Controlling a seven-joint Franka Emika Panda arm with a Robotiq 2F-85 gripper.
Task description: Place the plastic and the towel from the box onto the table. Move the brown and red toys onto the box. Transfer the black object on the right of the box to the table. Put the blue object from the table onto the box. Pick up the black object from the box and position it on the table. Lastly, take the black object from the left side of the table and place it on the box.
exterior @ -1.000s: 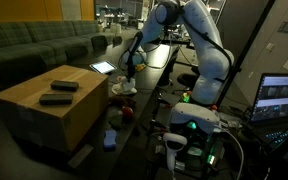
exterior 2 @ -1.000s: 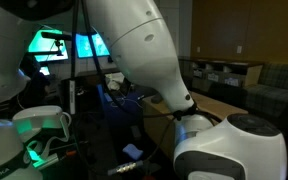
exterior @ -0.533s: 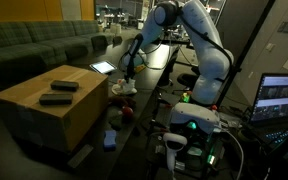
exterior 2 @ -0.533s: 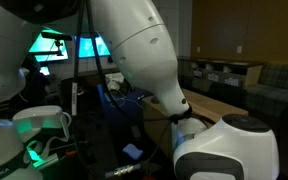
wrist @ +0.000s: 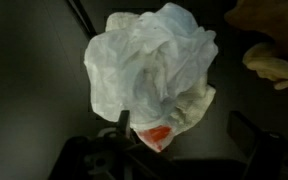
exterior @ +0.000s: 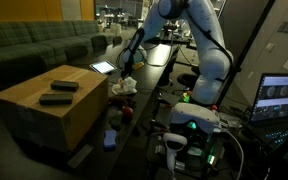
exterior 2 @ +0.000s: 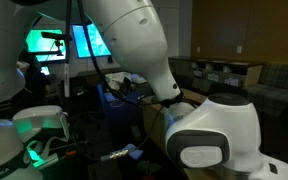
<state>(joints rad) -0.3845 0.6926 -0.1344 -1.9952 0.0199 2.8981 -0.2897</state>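
Plastic bag point(wrist: 149, 70) down on the table point(wrist: 24, 80), claw point(wrist: 186, 135) open
Both fingers point(wrist: 124, 128) stand wide either side of the crumpled white bag's near edge; a brown soft toy lies just beyond, far right. Lift straight up, jaws wide, so no fold snags and drags.

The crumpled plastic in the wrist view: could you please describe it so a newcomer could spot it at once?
Find the large tan cardboard box; beside its corner, on the dark table, lies the plastic. It is a crumpled white ball with a red-orange patch at one edge, unlike the plain yellowish towel under it.
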